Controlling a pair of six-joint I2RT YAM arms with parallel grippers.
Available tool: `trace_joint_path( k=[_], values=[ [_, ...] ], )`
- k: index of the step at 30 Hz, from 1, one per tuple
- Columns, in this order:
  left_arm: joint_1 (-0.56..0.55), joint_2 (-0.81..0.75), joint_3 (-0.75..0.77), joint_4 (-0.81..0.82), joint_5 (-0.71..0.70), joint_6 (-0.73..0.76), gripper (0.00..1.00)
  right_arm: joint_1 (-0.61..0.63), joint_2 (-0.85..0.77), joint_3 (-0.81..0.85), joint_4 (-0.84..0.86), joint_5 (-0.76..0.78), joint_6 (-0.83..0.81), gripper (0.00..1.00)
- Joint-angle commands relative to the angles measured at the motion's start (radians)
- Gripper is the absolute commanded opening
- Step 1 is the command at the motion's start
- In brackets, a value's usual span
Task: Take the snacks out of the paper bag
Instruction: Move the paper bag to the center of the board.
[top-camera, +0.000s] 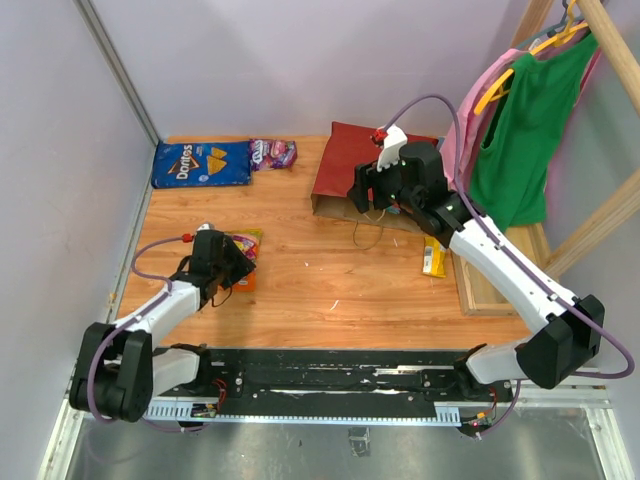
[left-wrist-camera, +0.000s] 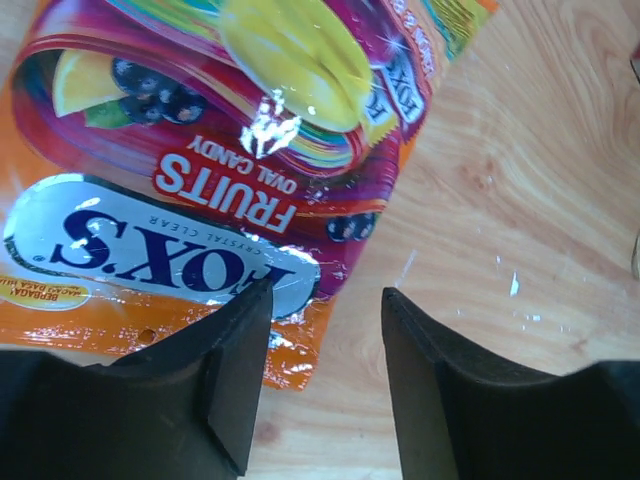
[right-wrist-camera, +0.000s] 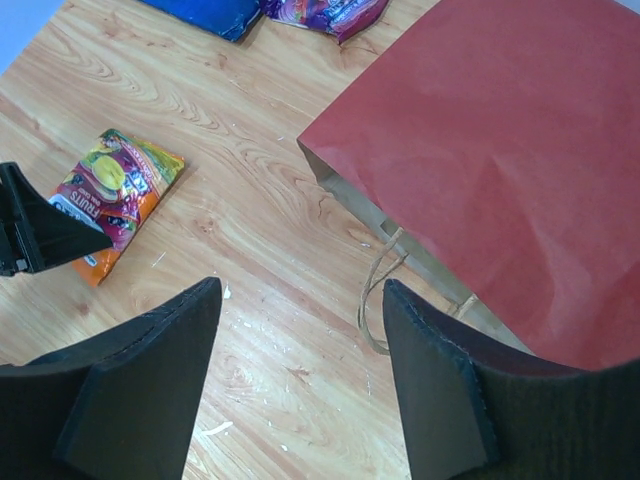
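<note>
Four snacks (top-camera: 202, 164) lie outside the bag (top-camera: 340, 160). The left gripper (left-wrist-camera: 328, 292) and right gripper (right-wrist-camera: 300, 288) are open, holding nothing. The bag's inside is partly visible.

walls: pale lilac walls (top-camera: 300, 60), plain
counter: wood-grain counter (top-camera: 330, 290), evenly lit
right side: wooden rack (top-camera: 615, 55), green top (top-camera: 520, 140) and pink garment (top-camera: 462, 125) hanging

Bright even light throws white glare on the candy packet (left-wrist-camera: 240, 150)
</note>
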Motion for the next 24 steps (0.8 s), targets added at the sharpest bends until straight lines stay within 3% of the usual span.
trace_joint_path(
  k=[1, 5, 10, 14, 24],
  values=[
    [0.053, 0.068, 0.021, 0.042, -0.076, -0.015, 0.50, 0.013, -0.013, -0.021, -0.003, 0.020, -0.015, 0.67],
    [0.129, 0.122, 0.050, 0.005, -0.109, -0.037, 0.51, 0.013, -0.010, -0.026, -0.005, 0.019, -0.019, 0.67],
    [0.238, 0.193, 0.072, 0.071, -0.044, -0.023, 0.56, 0.014, -0.004, -0.025, -0.004, 0.008, -0.015, 0.67],
    [0.327, 0.315, 0.104, 0.142, 0.027, -0.028, 0.49, 0.016, -0.015, -0.029, -0.009, 0.012, -0.018, 0.67],
    [0.354, 0.486, 0.135, 0.212, 0.054, -0.122, 0.50, 0.016, -0.045, -0.039, -0.036, 0.037, -0.035, 0.67]
  ],
)
